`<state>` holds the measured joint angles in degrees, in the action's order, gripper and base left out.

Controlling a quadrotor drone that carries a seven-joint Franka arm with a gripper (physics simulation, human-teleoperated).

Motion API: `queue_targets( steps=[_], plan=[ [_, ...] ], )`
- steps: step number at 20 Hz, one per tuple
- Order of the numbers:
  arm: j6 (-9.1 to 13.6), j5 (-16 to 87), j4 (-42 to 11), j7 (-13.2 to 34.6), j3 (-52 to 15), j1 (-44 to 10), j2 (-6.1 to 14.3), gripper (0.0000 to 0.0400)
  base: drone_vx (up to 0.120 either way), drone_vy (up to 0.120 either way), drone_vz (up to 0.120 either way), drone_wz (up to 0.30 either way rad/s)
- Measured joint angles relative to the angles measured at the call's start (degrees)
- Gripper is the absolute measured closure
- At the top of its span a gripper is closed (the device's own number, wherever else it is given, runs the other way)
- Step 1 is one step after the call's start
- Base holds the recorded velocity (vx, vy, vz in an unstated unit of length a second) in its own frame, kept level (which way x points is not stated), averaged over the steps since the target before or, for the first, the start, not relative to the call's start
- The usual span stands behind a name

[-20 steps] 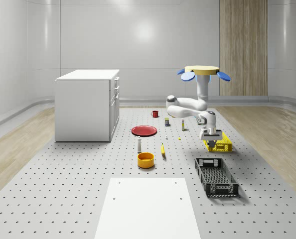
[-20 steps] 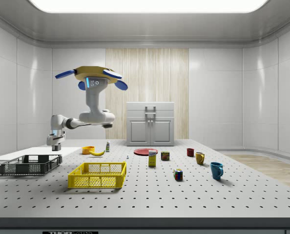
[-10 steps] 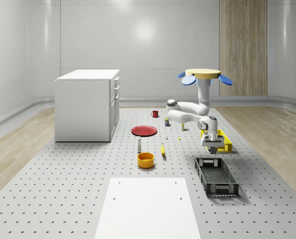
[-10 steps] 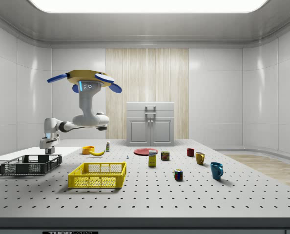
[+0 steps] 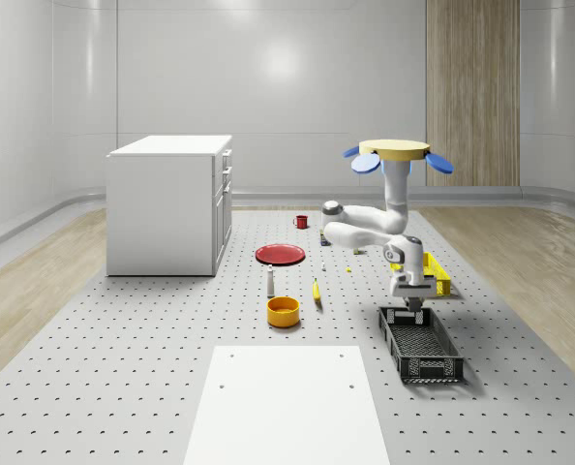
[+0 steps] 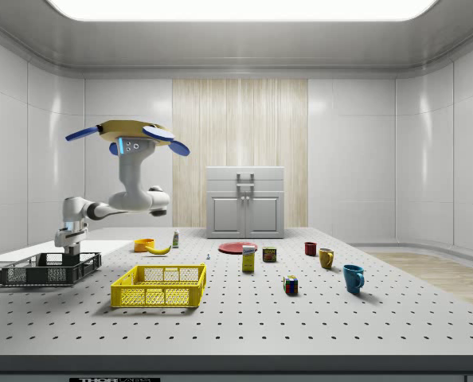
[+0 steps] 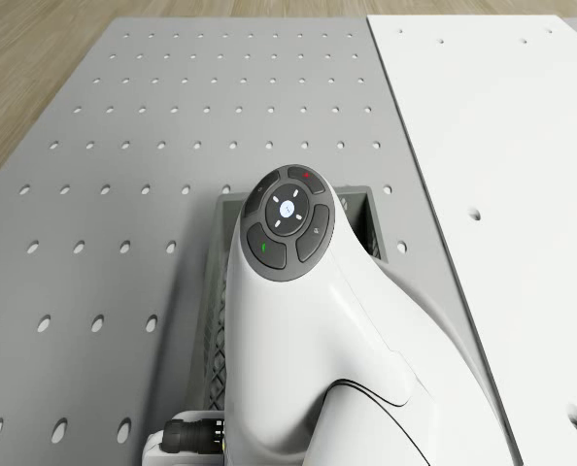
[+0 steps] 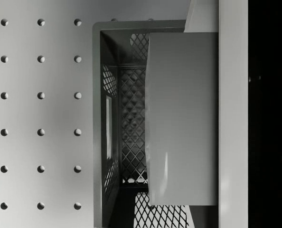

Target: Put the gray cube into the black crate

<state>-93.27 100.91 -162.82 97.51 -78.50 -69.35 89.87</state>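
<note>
A yellow crate [image 6: 158, 286] sits on the perforated table [image 5: 123, 358], with a red plate [image 5: 280, 254], orange bowl [image 5: 283, 311], banana [image 6: 158, 249], blue mug [image 6: 353, 278] and white cabinet [image 5: 169, 203] nearby.

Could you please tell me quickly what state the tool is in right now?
Tool: shut on the gray cube, held just above the far end of the black crate, with the drone hovering behind it.

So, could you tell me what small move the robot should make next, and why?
Probably lower a little further, then release. The gripper hangs just over the far end of the crate, and in the wrist view the cube sits over the crate's mesh floor. The drone hovers near the yellow crate.
</note>
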Motion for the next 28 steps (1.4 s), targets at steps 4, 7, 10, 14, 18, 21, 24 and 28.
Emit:
queue_targets(
  steps=[4,7,10,14,18,21,24,28],
  plan=[
    [-0.1,0.0,0.0,0.0,0.0,0.0,0.1,0.0150,0.120,0.000,-0.090,0.000],
    [-0.1,0.0,0.0,0.0,0.0,0.0,0.1,0.0150,0.120,0.000,0.000,0.000],
    [-0.1,-0.1,0.0,0.0,0.0,0.0,0.1,0.0150,0.120,0.000,0.000,0.000],
    [-0.2,-0.1,0.0,0.0,0.0,0.0,0.2,0.0150,0.090,0.000,0.000,0.000],
    [-0.8,1.4,0.3,0.1,1.6,-0.3,0.3,0.0150,0.000,0.000,0.000,0.000],
    [-1.5,3.4,0.8,0.1,3.7,-0.6,0.3,0.0150,0.000,0.000,0.000,0.000],
    [-2.0,4.7,1.1,0.1,5.1,-0.9,0.2,0.0150,0.000,0.000,0.000,0.000],
    [-2.2,5.6,1.4,0.1,6.0,-1.0,0.1,0.0077,0.000,0.000,0.000,0.000]
  ],
)
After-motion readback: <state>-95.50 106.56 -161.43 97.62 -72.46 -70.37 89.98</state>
